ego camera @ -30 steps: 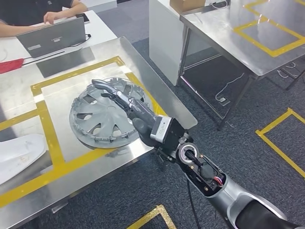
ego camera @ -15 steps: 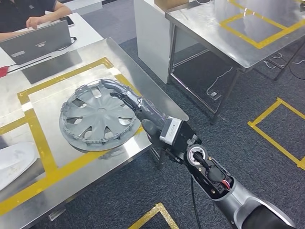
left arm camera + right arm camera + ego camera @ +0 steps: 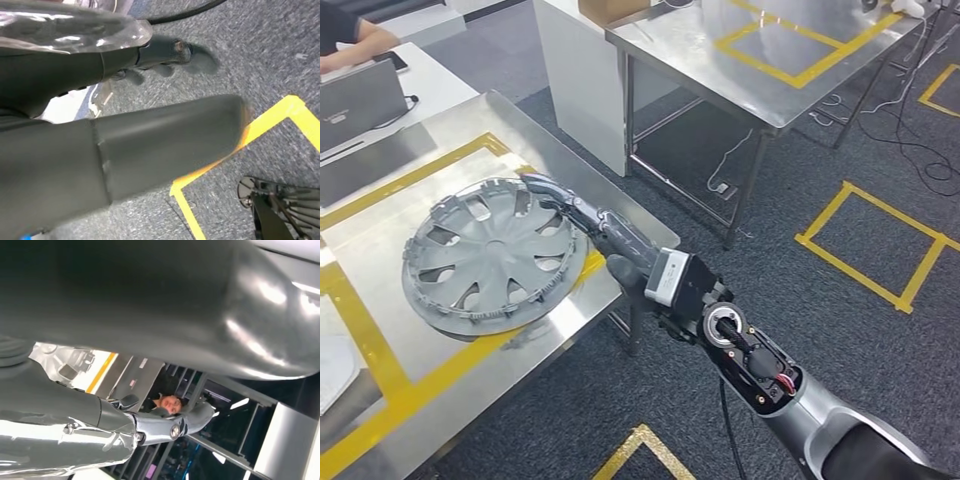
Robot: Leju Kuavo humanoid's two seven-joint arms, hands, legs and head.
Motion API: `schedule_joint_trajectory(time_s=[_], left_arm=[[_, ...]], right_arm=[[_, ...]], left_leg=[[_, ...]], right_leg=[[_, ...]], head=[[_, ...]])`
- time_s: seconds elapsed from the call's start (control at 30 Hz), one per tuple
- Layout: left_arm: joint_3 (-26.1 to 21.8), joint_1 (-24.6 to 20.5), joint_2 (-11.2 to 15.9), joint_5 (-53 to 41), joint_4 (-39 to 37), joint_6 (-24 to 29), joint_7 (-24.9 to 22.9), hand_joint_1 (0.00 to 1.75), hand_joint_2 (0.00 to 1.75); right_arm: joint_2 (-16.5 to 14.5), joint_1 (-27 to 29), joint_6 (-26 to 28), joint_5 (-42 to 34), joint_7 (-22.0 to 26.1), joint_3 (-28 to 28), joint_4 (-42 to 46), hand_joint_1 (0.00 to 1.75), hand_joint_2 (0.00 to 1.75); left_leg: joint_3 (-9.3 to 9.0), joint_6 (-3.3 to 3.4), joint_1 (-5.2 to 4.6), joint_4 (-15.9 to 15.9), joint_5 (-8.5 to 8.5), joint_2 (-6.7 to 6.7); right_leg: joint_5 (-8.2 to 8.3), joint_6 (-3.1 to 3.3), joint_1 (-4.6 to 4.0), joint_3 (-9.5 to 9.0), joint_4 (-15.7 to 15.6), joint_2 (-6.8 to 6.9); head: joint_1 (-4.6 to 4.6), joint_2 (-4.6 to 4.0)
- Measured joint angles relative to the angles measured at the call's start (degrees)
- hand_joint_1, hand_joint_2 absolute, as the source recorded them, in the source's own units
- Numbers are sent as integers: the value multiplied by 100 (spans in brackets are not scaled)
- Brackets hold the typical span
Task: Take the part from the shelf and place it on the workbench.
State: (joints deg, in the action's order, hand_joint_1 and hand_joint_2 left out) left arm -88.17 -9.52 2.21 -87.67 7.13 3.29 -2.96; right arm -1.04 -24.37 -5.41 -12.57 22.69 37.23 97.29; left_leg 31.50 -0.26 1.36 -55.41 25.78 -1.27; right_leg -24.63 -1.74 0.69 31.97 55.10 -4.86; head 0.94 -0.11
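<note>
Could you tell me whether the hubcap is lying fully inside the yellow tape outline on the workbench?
No, in the head view the hubcap overlaps the yellow tape along the near side of the workbench.

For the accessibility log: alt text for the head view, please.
The robot's right hand reaches over the near edge of a steel workbench, fingers near the rim of a grey hubcap lying flat across yellow tape lines. A second steel table stands beyond on grey carpet.

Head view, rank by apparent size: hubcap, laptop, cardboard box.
1. hubcap, lying on the workbench near the right robot hand
2. laptop, cropped by the frame edge
3. cardboard box, also cropped and farthest away, so its true size is unsure
</note>
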Motion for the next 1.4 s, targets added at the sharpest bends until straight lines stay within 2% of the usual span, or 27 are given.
schedule_joint_trajectory(time_s=[0.07,0.13,0.17,0.2,0.23,0.27,0.33,0.4,0.43,0.5,0.57,0.63,0.67,0.73,0.8,0.83,0.93,0.97,1.0,1.07,1.13,1.17,1.2,1.23,1.27,1.33,1.4], left_arm=[[1,-3,-10,0,0,0,-2,0,0],[2,7,-11,0,0,4,-4,0,0],[2,13,-11,0,0,9,-4,0,0],[2,16,-11,0,0,13,-5,0,0],[2,16,-11,0,0,16,-6,0,0],[2,14,-13,0,0,16,-6,0,0],[2,9,-23,0,0,16,-5,0,0],[2,9,-32,0,0,16,-5,0,0],[2,10,-33,0,0,17,-5,0,0],[3,3,-30,0,0,20,-4,0,0],[4,-5,-32,0,0,24,-1,0,0],[4,1,-34,0,0,25,1,0,0],[4,5,-32,0,0,25,1,0,0],[4,10,-26,0,0,25,1,0,0],[4,11,-26,0,0,25,1,0,0],[4,17,-24,0,0,25,1,0,0],[6,27,-14,0,0,27,-1,0,0],[7,19,-15,0,0,27,-2,0,0],[7,10,-22,0,0,27,-5,0,0],[7,-3,-32,1,0,27,-14,0,0],[7,2,-32,2,0,29,-19,0,0],[7,7,-31,2,0,31,-19,0,0],[7,12,-31,2,0,33,-20,0,0],[7,14,-31,1,0,35,-20,0,0],[7,15,-33,1,0,36,-21,0,0],[7,11,-45,0,0,25,-18,0,0],[7,10,-62,0,0,-18,-2,0,0]], right_arm=[[13,-9,-25,0,8,-5,1,0,0],[23,-15,-43,0,12,-7,-1,0,0],[26,-12,-45,0,13,-7,-4,0,0],[29,-8,-48,0,13,-7,-7,0,0],[32,-5,-49,0,13,-7,-9,0,0],[34,-4,-49,0,14,-7,-11,0,0],[36,-9,-49,0,16,-7,-10,0,0],[37,-23,-49,0,19,-7,-10,0,0],[38,-28,-49,0,19,-8,-10,0,0],[43,-29,-49,0,19,-11,-8,0,0],[46,-37,-49,0,21,-15,0,0,0],[49,-43,-49,0,21,-15,2,0,0],[50,-42,-49,0,19,-13,0,0,0],[51,-36,-49,0,17,-11,-3,0,0],[51,-36,-49,0,17,-11,-3,0,0],[52,-31,-49,0,16,-11,-5,0,0],[54,-22,-50,0,19,-11,-10,0,0],[55,-23,-50,0,26,-13,-9,0,0],[56,-22,-51,0,36,-16,-9,0,0],[61,-29,-52,-3,61,-26,-9,0,0],[64,-36,-55,-9,84,-33,-10,0,0],[66,-34,-57,-11,92,-35,-11,0,0],[68,-30,-58,-11,97,-38,-14,0,0],[71,-28,-58,-11,99,-40,-15,0,0],[74,-28,-59,-11,101,-45,-16,0,0],[75,-31,-58,-12,102,-57,-7,0,0],[75,-34,-56,-11,101,-74,20,0,0]], left_leg=[[-5,77,5,18,-13,85],[-4,120,-11,21,-6,175],[-4,129,-24,21,-2,225],[-8,135,-38,20,3,274],[-14,140,-50,20,8,320],[-26,142,-63,19,14,360],[-57,134,-90,19,34,434],[-70,104,-117,16,50,506],[-73,84,-125,20,54,550],[-93,37,-129,31,68,637],[-21,-18,-121,-190,236,498],[273,-61,-99,-845,591,254],[421,-72,-90,-1157,739,199],[560,-82,-84,-1444,858,176],[566,-83,-84,-1457,862,176],[541,-91,-74,-1362,739,170],[113,-63,-27,-257,81,-6],[-4,-28,-28,12,-16,-41],[-7,11,-28,23,-24,4],[-22,83,-22,57,-44,86],[-29,127,-20,74,-48,172],[-28,140,-24,74,-45,219],[-28,143,-29,72,-42,267],[-31,144,-31,71,-37,315],[-38,141,-32,71,-31,359],[-69,119,-36,72,-12,440],[-95,72,-63,63,13,506]], right_leg=[[-197,-51,-1,135,307,167],[-590,-84,-10,486,1087,370],[-745,-92,-10,671,1485,410],[-804,-90,-11,788,1731,431],[-746,-77,-13,792,1742,442],[-586,-51,-19,680,1513,461],[-204,40,-68,257,673,616],[-39,122,-138,-4,109,774],[-46,144,-164,-24,34,792],[-10,180,-145,-28,-18,686],[46,232,-97,-64,-98,588],[78,264,-76,-71,-134,497],[82,270,-75,-64,-134,464],[82,270,-75,-60,-134,429],[82,270,-75,-60,-134,427],[82,267,-72,-62,-129,363],[62,166,-68,-16,-44,27],[58,117,-67,5,-25,-40],[56,84,-58,15,-21,-50],[-76,14,-60,101,169,101],[-429,-43,-55,396,824,338],[-615,-65,-41,595,1249,397],[-727,-80,-28,757,1585,422],[-734,-86,-19,831,1731,437],[-631,-82,-14,788,1641,452],[-233,-43,-22,407,874,558],[5,22,-74,61,165,726]], head=[[56,0],[140,0],[169,0],[185,0],[202,0],[219,0],[249,0],[257,0],[252,0],[243,0],[202,0],[120,0],[90,0],[68,0],[67,0],[52,0],[0,0],[0,0],[6,0],[43,0],[113,0],[145,0],[163,0],[177,0],[193,0],[232,0],[266,0]])
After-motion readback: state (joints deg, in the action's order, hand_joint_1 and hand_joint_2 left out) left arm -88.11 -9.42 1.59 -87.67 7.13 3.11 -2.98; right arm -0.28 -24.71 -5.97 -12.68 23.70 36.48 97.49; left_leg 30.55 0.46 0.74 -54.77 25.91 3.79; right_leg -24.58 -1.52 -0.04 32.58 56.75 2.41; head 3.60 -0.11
